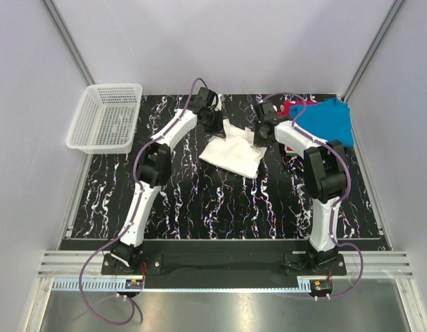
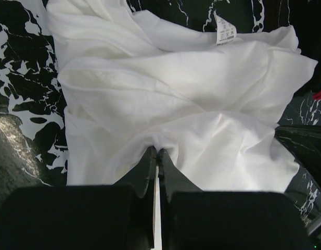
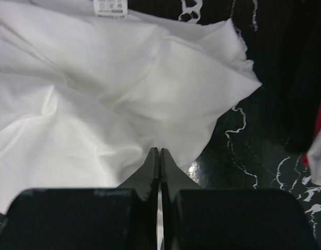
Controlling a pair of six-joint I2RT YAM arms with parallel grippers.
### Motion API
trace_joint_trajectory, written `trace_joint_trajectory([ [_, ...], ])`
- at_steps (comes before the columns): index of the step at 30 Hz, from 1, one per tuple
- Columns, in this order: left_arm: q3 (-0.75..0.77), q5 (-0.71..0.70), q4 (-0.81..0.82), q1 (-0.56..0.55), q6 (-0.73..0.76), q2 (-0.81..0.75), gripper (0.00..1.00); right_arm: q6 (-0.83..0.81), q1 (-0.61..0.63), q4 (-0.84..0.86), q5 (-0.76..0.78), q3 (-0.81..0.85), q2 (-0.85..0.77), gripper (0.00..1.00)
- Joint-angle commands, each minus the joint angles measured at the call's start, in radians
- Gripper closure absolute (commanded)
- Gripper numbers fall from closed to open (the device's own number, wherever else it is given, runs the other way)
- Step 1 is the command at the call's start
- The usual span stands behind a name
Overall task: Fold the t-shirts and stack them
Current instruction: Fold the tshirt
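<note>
Both arms are stretched out over the black marbled table (image 1: 199, 200), and the white t-shirt (image 1: 232, 153) lies crumpled in a loose heap at the middle of it, between the two grippers. The left gripper (image 2: 157, 152) has its fingers pressed tight together with the tips buried in the cloth, and the wrinkles fan out from that spot, so it is pinching the white t-shirt at its far left edge. On the other side, the right gripper (image 3: 159, 151) is clamped shut as well, its tips meeting right where a corner of the white fabric runs in, nipping the far right edge. A small sewn-in label (image 2: 225, 31) shows on the far rim of the shirt. Over by the right wall, the blue t-shirt (image 1: 327, 121) lies spread at the far right corner of the table, with the red t-shirt (image 1: 293, 108) peeking out from under its left side. The white mesh basket (image 1: 106, 117) sits at the far left corner, well apart from the shirts.
</note>
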Motion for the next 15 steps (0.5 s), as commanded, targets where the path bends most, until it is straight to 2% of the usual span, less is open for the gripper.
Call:
trace_joint_trajectory([
  [1, 0.025, 0.015, 0.059, 0.012, -0.002, 0.013, 1.0, 0.014, -0.005, 0.059, 0.139, 0.059, 0.0, 1.0],
  [6, -0.079, -0.094, 0.143, 0.02, 0.01, -0.072, 1.0, 0.008, -0.007, 0.07, 0.211, 0.072, -0.01, 1.0],
  [12, -0.032, -0.088, 0.152, 0.045, -0.006, -0.052, 1.0, -0.012, -0.007, 0.09, 0.224, 0.114, 0.019, 0.99],
  [15, -0.049, -0.098, 0.151, 0.048, -0.008, -0.064, 0.98, -0.018, -0.007, 0.091, 0.225, 0.135, 0.032, 0.85],
])
